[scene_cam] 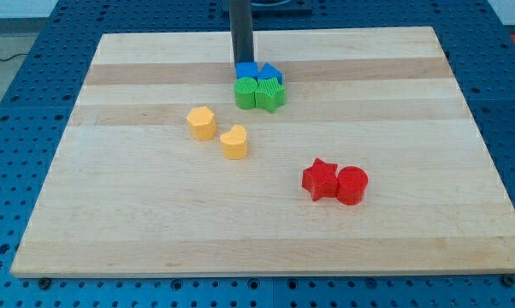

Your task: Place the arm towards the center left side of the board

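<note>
Bright, even overhead lighting covers the pale wooden board (266,222), with no strong glare on its grain. Shadows are short and soft: a faint one sits under the red star-shaped block (320,180) and the red cylindrical block (352,185), and another under the two yellow blocks (202,122). Focus is sharp across the board. The dark rod (241,34) appears slightly soft near the view's top. The blue perforated table (18,128) looks evenly lit, with mild perspective convergence.

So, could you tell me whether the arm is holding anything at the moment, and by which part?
Nothing is held: the arm ends in a bare rod. My tip stands at the top edge of the blue blocks, above the green blocks; whether it touches them cannot be told.
</note>
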